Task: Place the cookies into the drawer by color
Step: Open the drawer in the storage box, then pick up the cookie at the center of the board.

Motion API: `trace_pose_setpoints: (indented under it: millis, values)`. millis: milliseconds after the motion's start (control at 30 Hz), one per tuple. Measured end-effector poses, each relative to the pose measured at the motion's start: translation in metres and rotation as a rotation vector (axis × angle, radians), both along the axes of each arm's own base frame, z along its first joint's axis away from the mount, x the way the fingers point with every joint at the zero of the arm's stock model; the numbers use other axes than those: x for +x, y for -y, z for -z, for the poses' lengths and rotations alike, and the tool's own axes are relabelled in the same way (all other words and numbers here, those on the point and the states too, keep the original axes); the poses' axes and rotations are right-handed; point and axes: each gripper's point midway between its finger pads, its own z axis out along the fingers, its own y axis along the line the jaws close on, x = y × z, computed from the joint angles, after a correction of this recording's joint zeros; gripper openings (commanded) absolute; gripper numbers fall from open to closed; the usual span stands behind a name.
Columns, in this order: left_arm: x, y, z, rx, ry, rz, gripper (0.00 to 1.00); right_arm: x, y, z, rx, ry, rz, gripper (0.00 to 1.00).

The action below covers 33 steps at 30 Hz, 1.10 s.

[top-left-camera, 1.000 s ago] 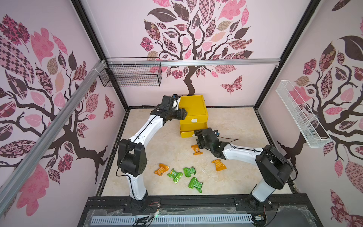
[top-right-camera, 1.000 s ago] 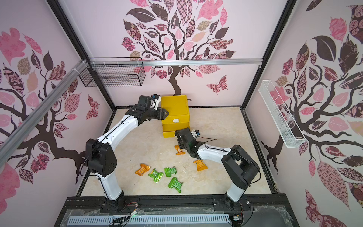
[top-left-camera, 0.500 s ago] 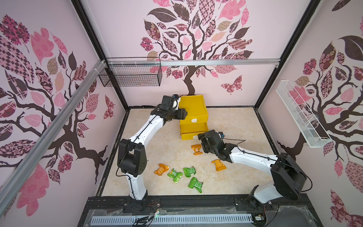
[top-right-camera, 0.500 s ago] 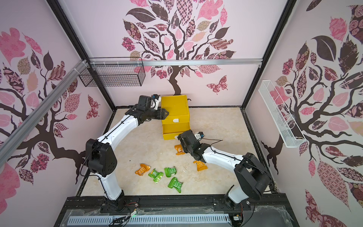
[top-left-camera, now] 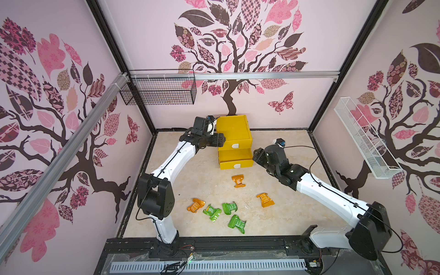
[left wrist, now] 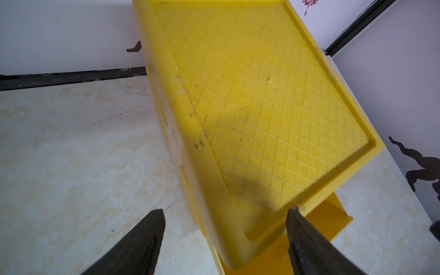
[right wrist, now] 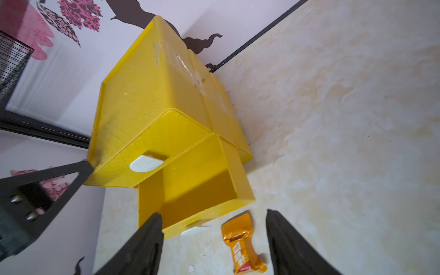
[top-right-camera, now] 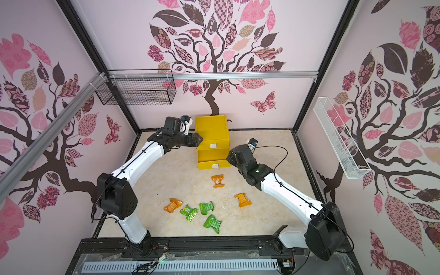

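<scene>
Yellow drawer chest [top-left-camera: 234, 129] at the bench's back edge, a lower drawer [top-left-camera: 234, 155] pulled open. Left gripper [top-left-camera: 221, 140] and right gripper [top-left-camera: 256, 156] are spread wide, empty. Cookies [top-left-camera: 229, 207] are scattered toward the front edge. Unheld, the chest could be shoved.

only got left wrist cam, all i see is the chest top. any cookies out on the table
Observer: Yes, six on the table: three orange cookies and three green cookies.
Operator: which drawer's open
Observer: The drawer right under the shut top drawer. No cookie shows inside it.
Operator: where's the right tool
Observer: The right tool is open and empty, close by that open drawer.
</scene>
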Motion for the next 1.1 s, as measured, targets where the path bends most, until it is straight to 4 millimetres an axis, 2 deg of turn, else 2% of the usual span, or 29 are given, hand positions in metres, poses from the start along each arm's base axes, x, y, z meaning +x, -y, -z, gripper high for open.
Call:
trace_pose_setpoints:
  millis: [167,267,333,433,600,767,933,1100]
  values:
    - [-0.041,-0.014,-0.036,-0.009,0.096,0.015,0.94,-0.012,-0.009,0.014,-0.105,0.002,-0.143,0.72]
    - [-0.068,-0.023,-0.056,-0.015,0.180,0.031,0.96,-0.027,-0.016,0.029,-0.155,-0.001,-0.219,0.75]
    - [-0.087,-0.030,-0.064,-0.006,0.228,0.045,0.97,-0.037,-0.026,0.041,-0.200,-0.001,-0.276,0.76]
    - [-0.107,-0.038,-0.067,0.017,0.262,0.063,0.97,-0.051,-0.041,0.051,-0.236,0.003,-0.344,0.76]
    - [-0.133,-0.052,-0.055,0.069,0.262,0.088,0.97,-0.055,-0.057,0.063,-0.256,0.019,-0.380,0.76]
    - [-0.154,-0.063,-0.027,0.070,0.216,0.109,0.97,-0.056,-0.068,0.093,-0.316,0.023,-0.392,0.76]
    - [-0.164,-0.072,-0.008,0.032,0.179,0.122,0.98,-0.058,-0.078,0.123,-0.351,0.021,-0.402,0.76]
    - [-0.170,-0.076,-0.006,0.022,0.196,0.135,0.97,-0.051,-0.082,0.140,-0.361,0.028,-0.388,0.76]
